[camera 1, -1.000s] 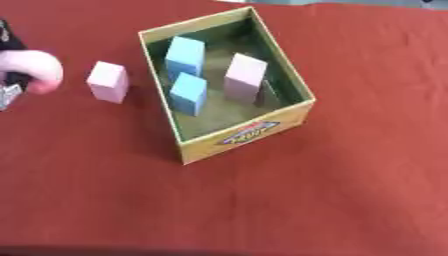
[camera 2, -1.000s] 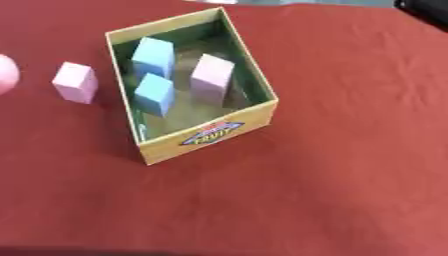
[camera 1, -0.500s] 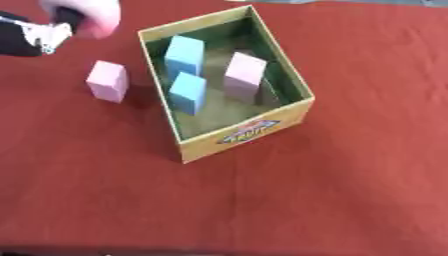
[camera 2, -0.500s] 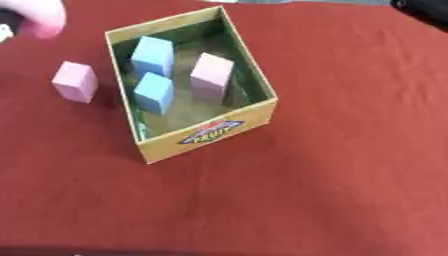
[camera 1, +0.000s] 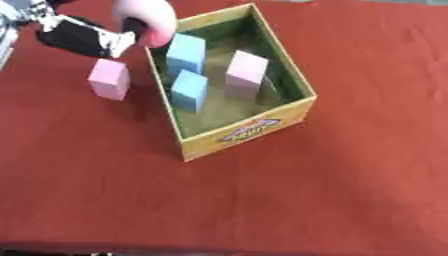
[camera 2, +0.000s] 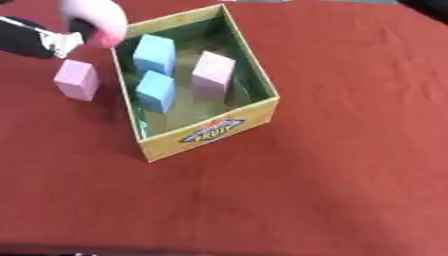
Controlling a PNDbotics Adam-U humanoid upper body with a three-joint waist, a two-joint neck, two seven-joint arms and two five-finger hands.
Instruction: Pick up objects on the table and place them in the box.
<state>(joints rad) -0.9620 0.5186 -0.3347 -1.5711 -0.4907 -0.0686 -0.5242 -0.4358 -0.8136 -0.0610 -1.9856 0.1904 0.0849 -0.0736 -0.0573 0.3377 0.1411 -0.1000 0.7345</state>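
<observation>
We see our left hand (camera 1: 144, 22) over the box's (camera 1: 297, 107) far-left corner | one block (camera 1: 109, 78) on the table (camera 1: 350, 190) below it, left of the box | three blocks (camera 1: 188, 90) inside, right of the hand

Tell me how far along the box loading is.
Done: two blue blocks and a pink block stand inside the box. In hand: the left hand holds a pink object over the box's far-left corner. Left: one pink block on the table.
</observation>
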